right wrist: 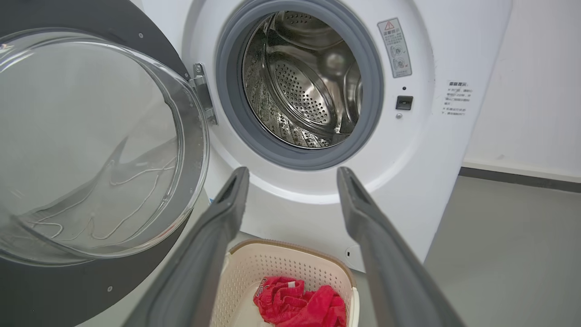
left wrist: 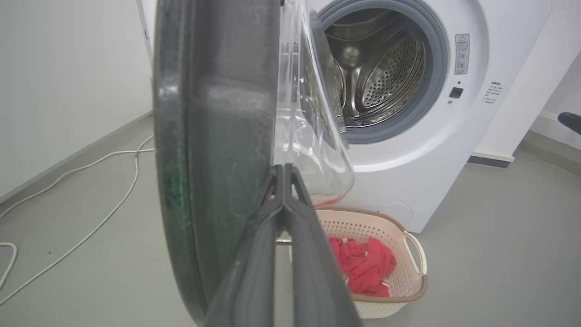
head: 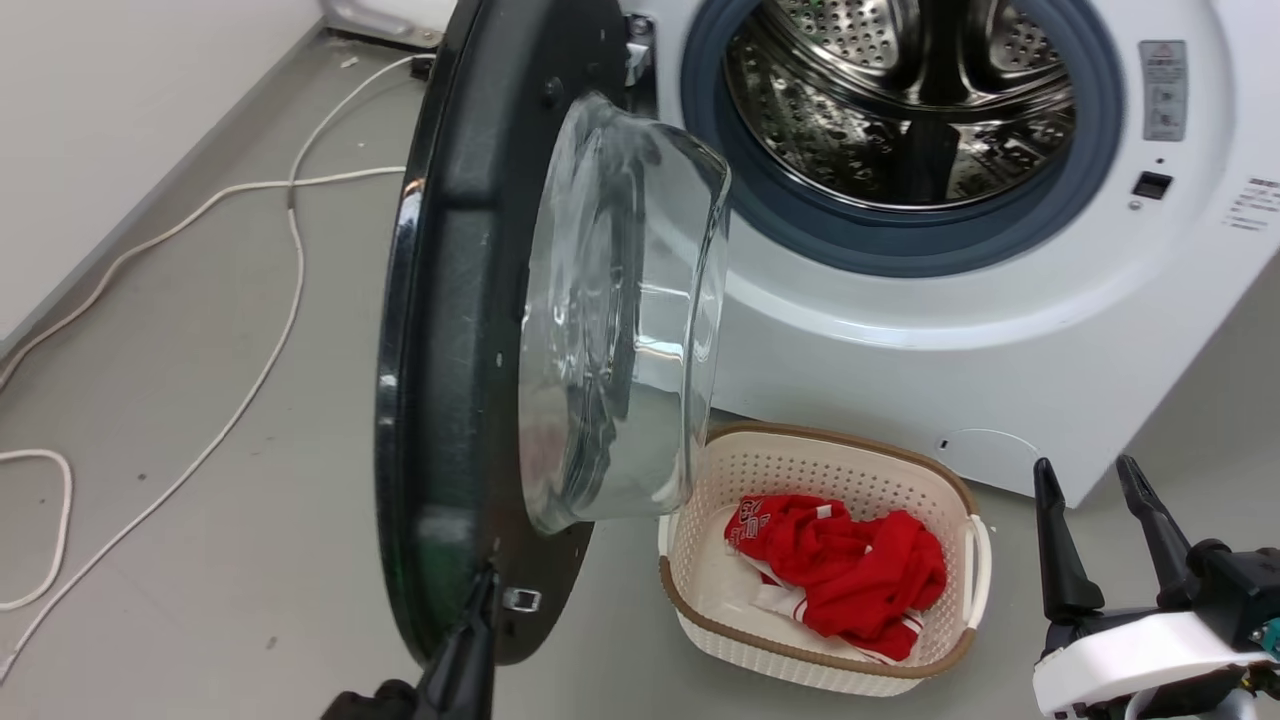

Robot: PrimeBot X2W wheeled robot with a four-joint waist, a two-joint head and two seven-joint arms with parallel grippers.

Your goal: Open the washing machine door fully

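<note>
The washing machine door (head: pixel 450 350) stands swung out from the white washing machine (head: pixel 950 340), roughly square to its front, hinged at its left. Its clear glass bowl (head: pixel 620 320) bulges toward the steel drum (head: pixel 900 100). My left gripper (head: pixel 485 585) is shut, its tips resting against the door's inner face by the small metal latch at the lower edge. In the left wrist view the closed fingers (left wrist: pixel 283 170) meet against the door (left wrist: pixel 218 113). My right gripper (head: pixel 1095 475) hangs open and holds nothing, at the lower right in front of the machine, with the drum (right wrist: pixel 308 81) ahead of it.
A cream laundry basket (head: pixel 700 610) with a red garment (head: pixel 840 570) sits on the floor just below the door and drum. White cables (head: pixel 270 330) trail over the grey floor at the left, near a pale wall (head: pixel 100 130).
</note>
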